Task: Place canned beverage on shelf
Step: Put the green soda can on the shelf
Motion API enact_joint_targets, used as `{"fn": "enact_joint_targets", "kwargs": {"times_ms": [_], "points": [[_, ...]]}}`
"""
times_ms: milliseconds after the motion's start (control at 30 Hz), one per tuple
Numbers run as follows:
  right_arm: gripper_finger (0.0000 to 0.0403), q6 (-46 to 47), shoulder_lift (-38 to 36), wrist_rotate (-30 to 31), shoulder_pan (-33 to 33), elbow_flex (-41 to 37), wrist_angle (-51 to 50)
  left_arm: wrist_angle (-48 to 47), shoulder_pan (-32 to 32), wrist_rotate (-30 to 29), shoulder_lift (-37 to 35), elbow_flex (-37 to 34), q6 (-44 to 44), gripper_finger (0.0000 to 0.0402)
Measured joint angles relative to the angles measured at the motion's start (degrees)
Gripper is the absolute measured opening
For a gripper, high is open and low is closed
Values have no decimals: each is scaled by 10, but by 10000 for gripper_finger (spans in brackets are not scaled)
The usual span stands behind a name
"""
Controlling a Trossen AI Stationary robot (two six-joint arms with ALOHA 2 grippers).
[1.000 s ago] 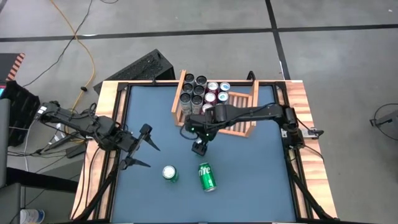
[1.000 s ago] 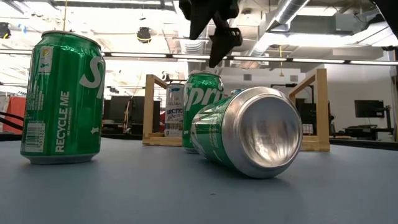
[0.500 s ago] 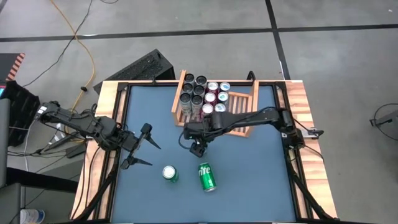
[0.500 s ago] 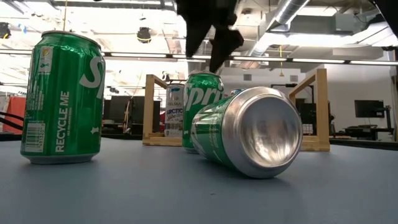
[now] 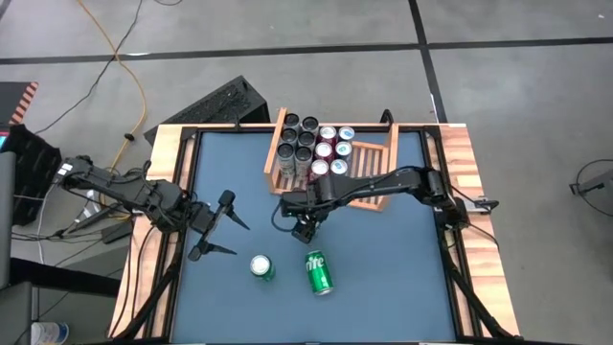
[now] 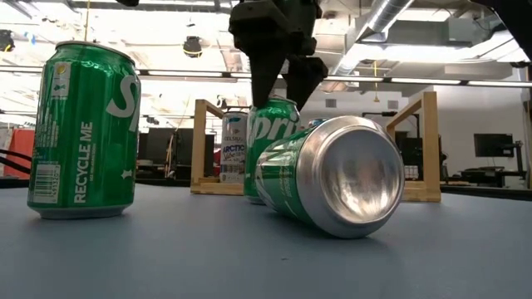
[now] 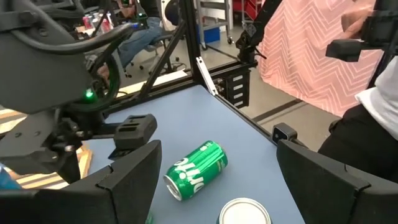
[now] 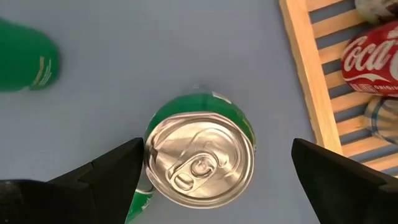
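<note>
A green can (image 8: 199, 158) stands upright on the blue table just in front of the shelf (image 5: 392, 144). My right gripper (image 8: 214, 167) is open and points down over this can, one finger on each side of its top, touching nothing. In the low view the gripper (image 6: 278, 87) hangs level with the can's rim (image 6: 270, 101). A second green can (image 5: 261, 267) stands upright nearer the front, and a third (image 5: 319, 272) lies on its side beside it. My left gripper (image 5: 216, 226) waits open above the table's left part.
The wooden shelf holds several cans (image 5: 311, 144) in its left half, and its right slats (image 5: 369, 187) are bare. Its front rail (image 8: 305, 81) runs close beside the can under my right gripper. A pink patterned cloth (image 7: 311, 56) hangs beyond the table.
My right gripper has come down over the upright green can in front of the shelf and rolled a little, its fingers staying wide apart. The cans have not moved.
</note>
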Motion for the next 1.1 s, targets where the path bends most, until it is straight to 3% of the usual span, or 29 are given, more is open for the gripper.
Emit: {"fn": "enact_joint_targets", "kwargs": {"times_ms": [800,1100], "points": [[392,64,3,11,0,0,0,1,0,0,0,0,4,306],[319,62,3,4,0,-37,5,1,0,-5,0,0,3,306]]}}
